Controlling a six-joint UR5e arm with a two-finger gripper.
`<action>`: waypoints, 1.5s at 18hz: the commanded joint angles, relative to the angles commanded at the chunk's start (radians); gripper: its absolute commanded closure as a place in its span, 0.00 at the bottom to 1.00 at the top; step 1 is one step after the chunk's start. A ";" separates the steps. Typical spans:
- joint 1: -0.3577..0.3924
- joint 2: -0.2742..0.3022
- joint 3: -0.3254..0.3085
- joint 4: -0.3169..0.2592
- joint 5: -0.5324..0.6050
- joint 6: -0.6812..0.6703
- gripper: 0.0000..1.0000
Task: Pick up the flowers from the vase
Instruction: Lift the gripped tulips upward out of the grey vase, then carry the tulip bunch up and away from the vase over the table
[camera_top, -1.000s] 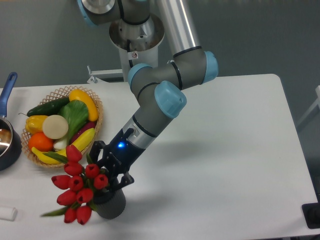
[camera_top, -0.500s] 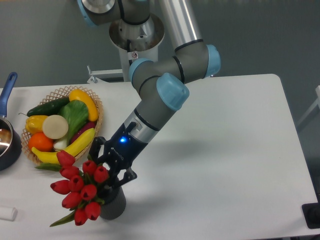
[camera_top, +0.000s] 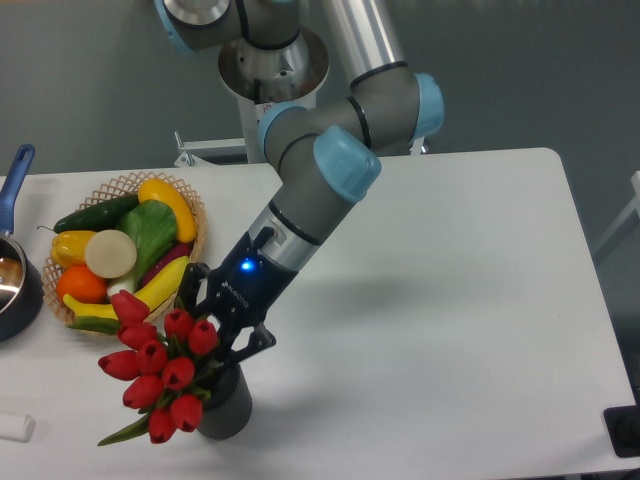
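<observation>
Camera view showed the tool (camera_top: 222, 335) low over the front-left part of the white table (camera_top: 450, 330), its black fingers closed in on the flowers (camera_top: 158, 370) just below the heads, holding the bunch. The red buds fanned out toward seven o'clock from the tool, with a green leaf tip poking out at the bottom left of the bunch. The stems were hidden behind the buds and the tool, so whether their ends were still inside the vase (camera_top: 227, 405) could not be told. The vase stood upright at about five o'clock from the buds, directly under the tool, its rim largely covered by the flowers. A small blue light glowed on the tool's wrist.

At eleven o'clock from the flowers sat a woven basket (camera_top: 190, 215) of coloured fruit and vegetables, its near edge just beside the topmost bud. At the left edge of the frame, about nine o'clock from the basket, a dark saucepan (camera_top: 15, 295) with a blue handle was partly cut off. A small white object (camera_top: 15, 427) lay at the bottom-left corner.
</observation>
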 joint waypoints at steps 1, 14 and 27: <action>0.000 0.006 0.003 0.000 -0.002 -0.009 0.52; 0.000 0.017 0.136 0.000 -0.063 -0.175 0.52; 0.040 0.089 0.221 -0.002 -0.061 -0.342 0.52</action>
